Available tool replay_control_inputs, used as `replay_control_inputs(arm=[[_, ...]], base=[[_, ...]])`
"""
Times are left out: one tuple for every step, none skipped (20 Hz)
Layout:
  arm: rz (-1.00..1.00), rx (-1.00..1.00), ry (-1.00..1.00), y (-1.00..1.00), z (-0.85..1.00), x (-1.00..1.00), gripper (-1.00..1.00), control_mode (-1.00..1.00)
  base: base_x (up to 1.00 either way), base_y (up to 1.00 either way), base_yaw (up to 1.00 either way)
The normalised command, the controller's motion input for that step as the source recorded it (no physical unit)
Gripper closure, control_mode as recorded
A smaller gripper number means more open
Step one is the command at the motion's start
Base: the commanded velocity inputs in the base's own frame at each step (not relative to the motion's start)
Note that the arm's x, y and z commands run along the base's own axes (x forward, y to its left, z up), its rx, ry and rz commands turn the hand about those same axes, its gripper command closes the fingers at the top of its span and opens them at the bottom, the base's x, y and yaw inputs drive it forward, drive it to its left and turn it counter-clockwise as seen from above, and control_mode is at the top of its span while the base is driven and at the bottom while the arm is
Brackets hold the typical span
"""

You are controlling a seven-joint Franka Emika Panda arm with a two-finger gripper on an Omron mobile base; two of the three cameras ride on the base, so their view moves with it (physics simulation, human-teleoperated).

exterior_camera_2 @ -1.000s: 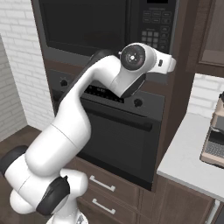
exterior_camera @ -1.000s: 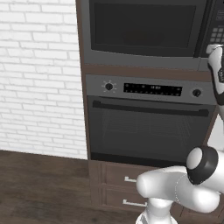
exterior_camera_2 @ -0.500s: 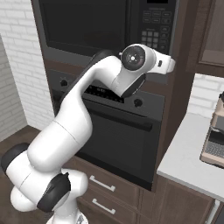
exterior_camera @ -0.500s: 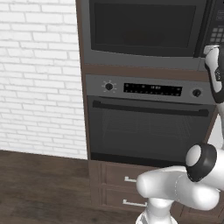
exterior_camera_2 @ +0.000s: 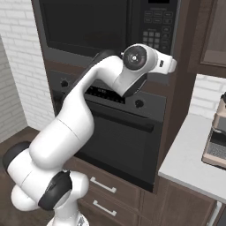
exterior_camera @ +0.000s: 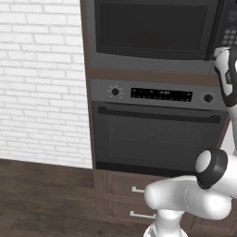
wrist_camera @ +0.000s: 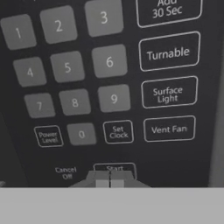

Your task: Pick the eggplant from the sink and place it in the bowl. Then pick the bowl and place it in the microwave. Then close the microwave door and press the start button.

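One step left: by my reading only the Start press remains; the microwave door (exterior_camera_2: 84, 22) lies flush and shut.
Oven: the oven (exterior_camera: 157, 134) sits well below the fingers, its bar handle and knobs far from them.
Microwave: the microwave (exterior_camera: 152, 28) stands straight ahead of the fingers, with the door to their left and the keypad right before them.
Bowl and eggplant: judged to be inside; I cannot tell through the dark window.
Desk: the pale desk (exterior_camera_2: 190, 159) with an appliance on it lies far below and to the right of the fingers.
Keypad: the keypad (wrist_camera: 109, 61) spreads above the fingers, digits to the upper left and function keys to the upper right.
Start button: the Start button (wrist_camera: 114, 168) is just beyond the tips and centred on them; Cancel/Off sits just to its left.
Fingers: the fingers (wrist_camera: 101, 178) are pressed together into one blunt tip, holding nothing.
Change: over the last second the arm has hardly shifted and the fingers have stayed together, so the approach looks finished and a short push forward is what I expect.
Edges: Cancel/Off is close on the left, so sideways drift risks the wrong key.
Open room: space behind the hand looks free for backing off.
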Motion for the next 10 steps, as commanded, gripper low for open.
replay_control_inputs(arm=[[0.05, 0.00, 0.06, -0.20, -0.37, 1.00, 1.00, -1.00], [0.06, 0.00, 0.07, -0.20, -0.41, 1.00, 1.00, -1.00], [0.06, 0.00, 0.05, -0.14, -0.35, 1.00, 1.00, -1.00], [0.05, 0.00, 0.01, 0.00, -0.24, 0.66, 1.00, -1.00], [0.03, 0.00, 0.00, 0.00, -0.03, 0.00, 1.00, -1.00], [0.00, 0.00, -0.05, 0.01, 0.00, -0.46, 1.00, -1.00], [0.00, 0.00, -0.11, 0.00, 0.00, -0.75, 1.00, -1.00], [0.00, 0.00, -0.13, 0.01, 0.00, -0.79, 1.00, -1.00], [0.00, 0.00, -0.15, 0.09, 0.00, -0.80, 1.00, -1.00], [0.00, 0.00, -0.15, 0.12, 0.00, -0.67, 1.00, -1.00]], base=[[0.00, 0.00, 0.00], [0.00, 0.00, 0.00], [0.00, 0.00, 0.00], [0.00, 0.00, 0.00], [0.00, 0.00, 0.00], [0.00, 0.00, 0.00], [0.00, 0.00, 0.00], [0.00, 0.00, 0.00], [0.00, 0.00, 0.00], [0.00, 0.00, 0.00]])
